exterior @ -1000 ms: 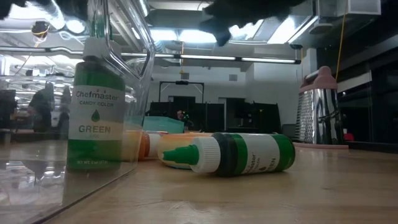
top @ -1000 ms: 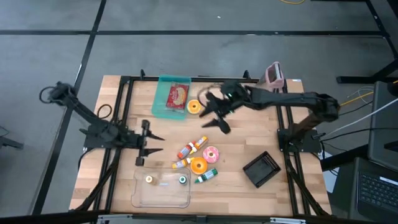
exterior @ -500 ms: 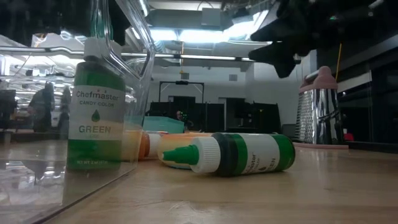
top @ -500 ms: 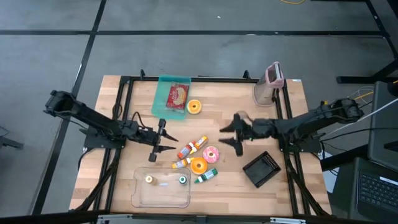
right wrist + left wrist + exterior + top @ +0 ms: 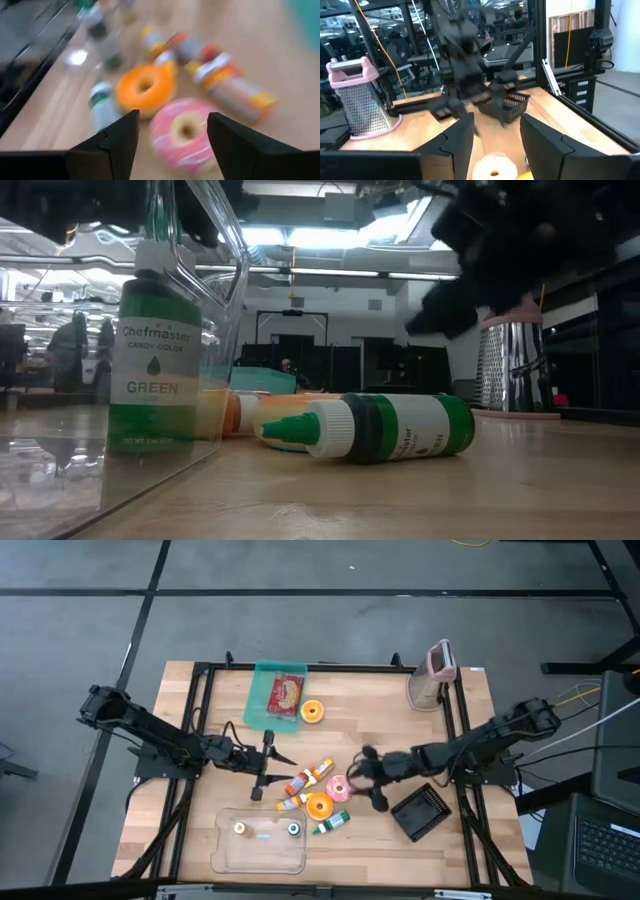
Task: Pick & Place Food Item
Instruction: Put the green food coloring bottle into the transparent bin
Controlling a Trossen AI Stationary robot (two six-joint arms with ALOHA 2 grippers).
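Mid-table, among the loose food items:
Pink donut [image 5: 338, 787]: flat on the wood, touching the orange donut [image 5: 320, 805] on its near side, bottles [image 5: 308, 780] just left; free to be lifted.
Right gripper [image 5: 368, 780]: just right of the pink donut, jaws spread, empty, aimed for a grab.
Left gripper [image 5: 270, 766]: left of the bottles, jaws parted, empty.
Clear tray [image 5: 262, 858]: near edge, likely drop spot.

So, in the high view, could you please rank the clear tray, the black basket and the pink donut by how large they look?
1. Clear tray
2. Black basket
3. Pink donut

The overhead camera sees all three from similar distance, so the ranking is safe.
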